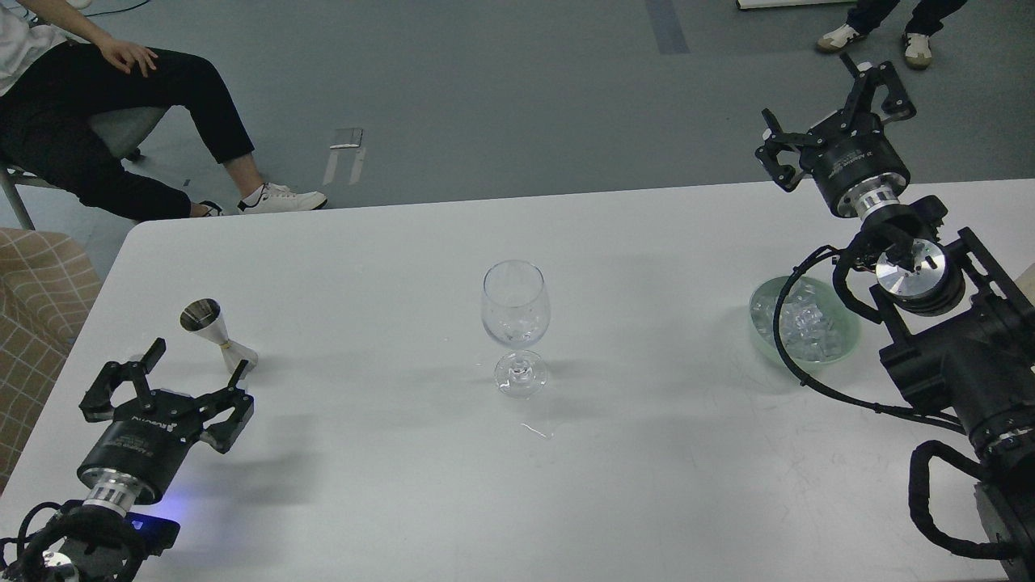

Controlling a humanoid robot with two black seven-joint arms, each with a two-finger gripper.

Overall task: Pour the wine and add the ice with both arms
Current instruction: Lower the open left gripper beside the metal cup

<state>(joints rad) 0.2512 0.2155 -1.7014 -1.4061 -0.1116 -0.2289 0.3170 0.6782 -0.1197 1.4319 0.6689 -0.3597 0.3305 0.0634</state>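
1. Left tool (196,360) is hovering spread beside the jigger (212,329).
2. Right tool (825,101) is hanging spread, far right.
3. Ice (808,323) is sitting in the green bowl (841,343), right of the glass (516,323) on the table (647,453).

One head view looks forward and down from above the near edge of the white table (388,501).

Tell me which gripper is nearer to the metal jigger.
Left. The left gripper is open just below the jigger, one finger almost at its base. The right gripper is open far across the table, beyond the ice bowl.
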